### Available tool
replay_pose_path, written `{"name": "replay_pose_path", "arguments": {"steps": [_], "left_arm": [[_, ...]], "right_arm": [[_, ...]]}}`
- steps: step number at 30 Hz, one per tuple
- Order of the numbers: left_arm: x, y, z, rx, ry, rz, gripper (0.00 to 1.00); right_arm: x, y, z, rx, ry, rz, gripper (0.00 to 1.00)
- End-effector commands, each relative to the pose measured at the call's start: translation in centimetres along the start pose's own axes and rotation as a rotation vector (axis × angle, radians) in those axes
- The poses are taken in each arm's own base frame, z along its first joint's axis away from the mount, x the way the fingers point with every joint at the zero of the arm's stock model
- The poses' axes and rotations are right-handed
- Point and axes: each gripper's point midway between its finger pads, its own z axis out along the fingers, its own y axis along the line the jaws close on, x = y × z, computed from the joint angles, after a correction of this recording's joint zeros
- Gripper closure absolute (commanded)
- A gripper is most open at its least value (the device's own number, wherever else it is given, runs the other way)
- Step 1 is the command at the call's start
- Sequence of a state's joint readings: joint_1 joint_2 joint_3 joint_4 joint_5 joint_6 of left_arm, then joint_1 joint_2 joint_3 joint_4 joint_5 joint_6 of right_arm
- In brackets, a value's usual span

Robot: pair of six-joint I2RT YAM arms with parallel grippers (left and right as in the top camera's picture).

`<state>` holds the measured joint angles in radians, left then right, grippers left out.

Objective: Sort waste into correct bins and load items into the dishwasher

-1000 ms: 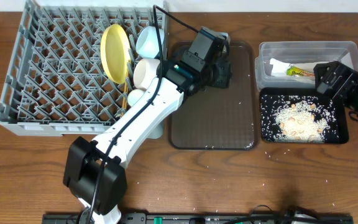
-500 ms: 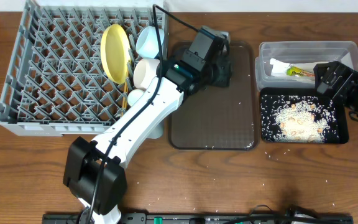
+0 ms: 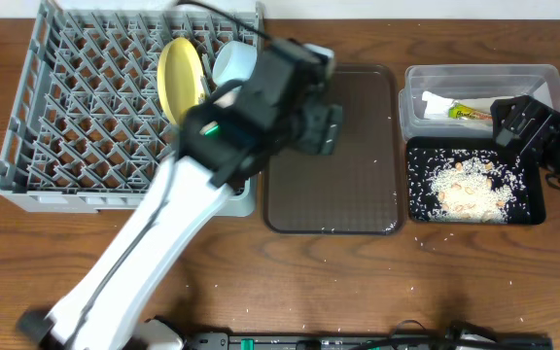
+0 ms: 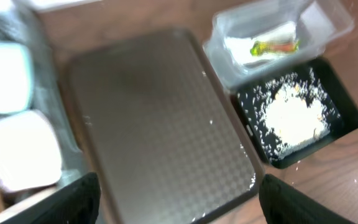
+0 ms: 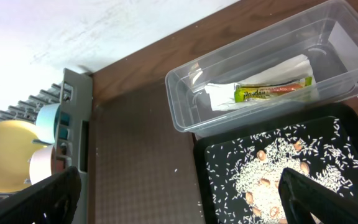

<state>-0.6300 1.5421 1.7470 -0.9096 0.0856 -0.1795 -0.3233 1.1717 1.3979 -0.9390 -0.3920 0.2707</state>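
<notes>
The likeliest mishap lies with the white left arm (image 3: 178, 209). It slants up from the lower left of the overhead view across the right edge of the large square grey plastic dish rack (image 3: 86, 107) and shows smeared there. A swing would carry it past the round yellow plate (image 3: 181, 78), which stands on edge among the pegs. The light blue bowl (image 3: 233, 60) and white bowl (image 4: 20, 152) sit just beside the plate, so a brush could tip it or unseat a bowl. The left jaws are spread wide and empty above the flat dark brown serving tray (image 4: 154, 124). The right jaws, equally wide and empty, hang over the seam where the clear plastic rectangular tub (image 5: 185, 106) meets the shallow black rectangular tray (image 5: 213, 180). A careless drop there could clip the tub's thin wall. I judge so light a tub would skid or tilt, disturbing the small yellow-green snack wrapper (image 5: 272, 90) and crumpled white paper napkin (image 5: 224, 96) inside. A nudge to the black tray would scatter the whitish-beige rice scraps (image 5: 266, 174) heaped in it. The chopsticks and small cup I cannot make out. The rack's right wall runs just beside the brown tray's left rim, leaving little margin there. The tray's middle, bare but for a few grains, and the wooden counter (image 3: 358, 282) across the lower frame give the freest room.
</notes>
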Motion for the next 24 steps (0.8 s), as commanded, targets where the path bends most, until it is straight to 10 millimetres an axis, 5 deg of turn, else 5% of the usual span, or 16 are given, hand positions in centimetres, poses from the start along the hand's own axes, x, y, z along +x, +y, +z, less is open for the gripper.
{"name": "replay_pose_path", "arguments": {"steps": [1, 12, 18, 24], "left_arm": [[-0.4, 1.3, -4.7, -0.068, -0.067, 0.027, 0.16], [5.1, 2.3, -12.4, -0.077, 0.001, 0.027, 0.1], [6.0, 4.0, -16.7, -0.146, -0.098, -0.129, 0.09], [7.4, 5.6, -18.5, -0.205, -0.151, -0.155, 0.09]], "right_arm": [[-0.3, 0.0, -0.1, 0.001, -0.006, 0.006, 0.01], [-0.3, 0.0, -0.1, 0.001, -0.006, 0.006, 0.01], [-0.3, 0.0, -0.1, 0.001, -0.006, 0.006, 0.01], [-0.3, 0.0, -0.1, 0.001, -0.006, 0.006, 0.01]]}}
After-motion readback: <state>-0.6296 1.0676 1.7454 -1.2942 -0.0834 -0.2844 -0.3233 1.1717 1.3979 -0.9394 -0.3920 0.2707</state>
